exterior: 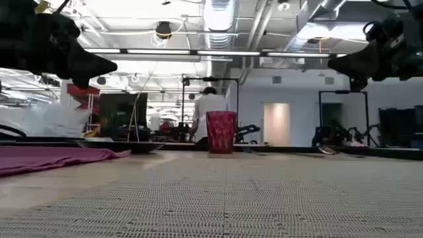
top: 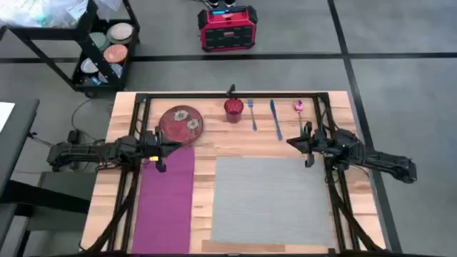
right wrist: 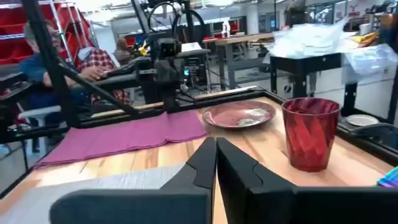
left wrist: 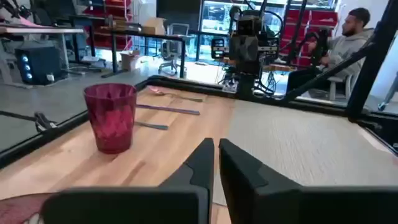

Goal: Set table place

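The grey placemat [top: 273, 201] lies flat on the plank desk [top: 207, 146], filling the near-right part and reaching almost to the near edge; its weave fills the foreground of the low view. Beside it on the left, apart by a strip of bare wood, lies a magenta napkin [top: 168, 200], running from the near edge up toward a dark red plate [top: 181, 123] by the far-left corner. Along the far edge stand a red tumbler [top: 233, 109], then a blue fork [top: 252, 114], a blue knife [top: 275, 118] and a pink spoon [top: 299, 107], all clear of the placemat. The left hand [top: 158, 152] hovers over the napkin's far end, fingers pressed together; the right hand [top: 307, 144] hangs over the placemat's far-right corner, fingers likewise together. The placemat's middle is bare. The high view shows the floor beyond the desk: a black shelf cart [top: 100, 50] with dishes off the far-left corner and a red case [top: 227, 28]. The wrist views show seated people in the room.
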